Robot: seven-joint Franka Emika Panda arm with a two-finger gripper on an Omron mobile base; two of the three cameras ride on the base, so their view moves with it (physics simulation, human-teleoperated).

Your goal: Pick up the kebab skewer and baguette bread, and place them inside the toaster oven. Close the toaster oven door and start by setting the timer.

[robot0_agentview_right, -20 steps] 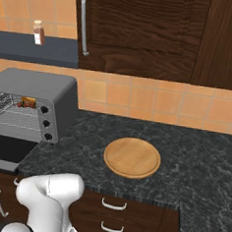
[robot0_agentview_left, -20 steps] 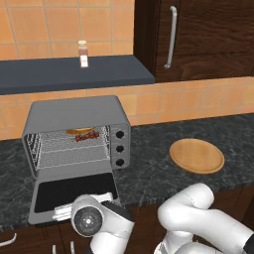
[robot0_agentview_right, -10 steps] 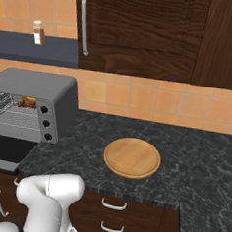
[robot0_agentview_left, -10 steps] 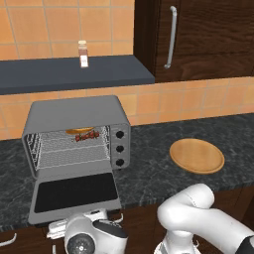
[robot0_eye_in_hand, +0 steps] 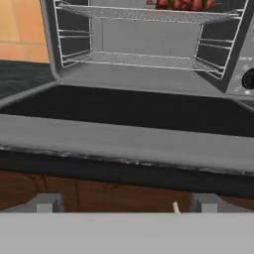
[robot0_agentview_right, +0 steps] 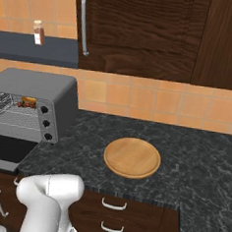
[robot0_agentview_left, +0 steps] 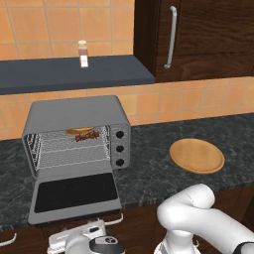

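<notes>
Red-brown kebab skewer (robot0_agentview_left: 87, 135) lengthwise left-right on the upper rack, tool (robot0_eye_in_hand: 126, 204) spread below the dropped door (robot0_agentview_left: 75, 195).

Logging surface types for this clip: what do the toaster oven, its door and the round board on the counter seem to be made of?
The toaster oven looks like brushed grey metal: flat matte grey shell, thin wire rack inside. The toaster oven door, hanging open, has the same grey frame around a dark pane, probably glass. The round board looks like pale wood, tan with faint grain, though the render leaves that open.
</notes>
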